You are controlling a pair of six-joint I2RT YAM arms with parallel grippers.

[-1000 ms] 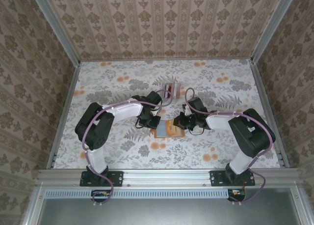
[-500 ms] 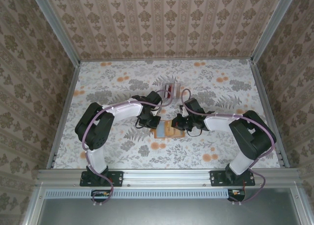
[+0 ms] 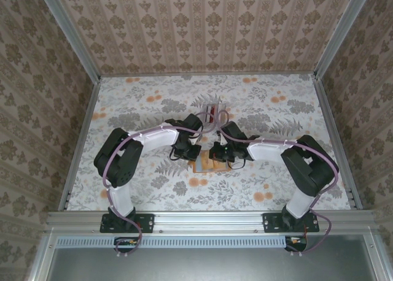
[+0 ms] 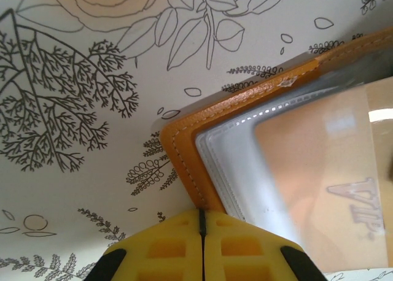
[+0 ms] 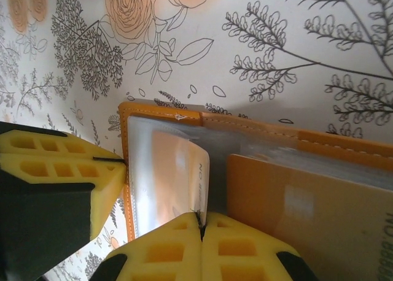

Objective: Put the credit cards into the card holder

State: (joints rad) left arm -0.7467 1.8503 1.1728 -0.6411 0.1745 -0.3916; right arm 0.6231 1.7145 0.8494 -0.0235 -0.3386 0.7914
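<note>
card holder (image 3: 209,164) lies open, flat on table (image 3: 141,103), mid-table, between both arms. left pincer (image 4: 201,218) clenched, tips against holder's orange stitched rim; cannot tell whether rim is nipped. right pincer (image 5: 199,223) clenched, tips at lower edge of pale leaf standing up inside holder. credit card (image 4: 325,164) sits under clear sleeve, short of rim. clear rack (image 3: 212,111) near, behind holder, apart from it. wide bare table left, right and near side; far edge well apart.
</note>
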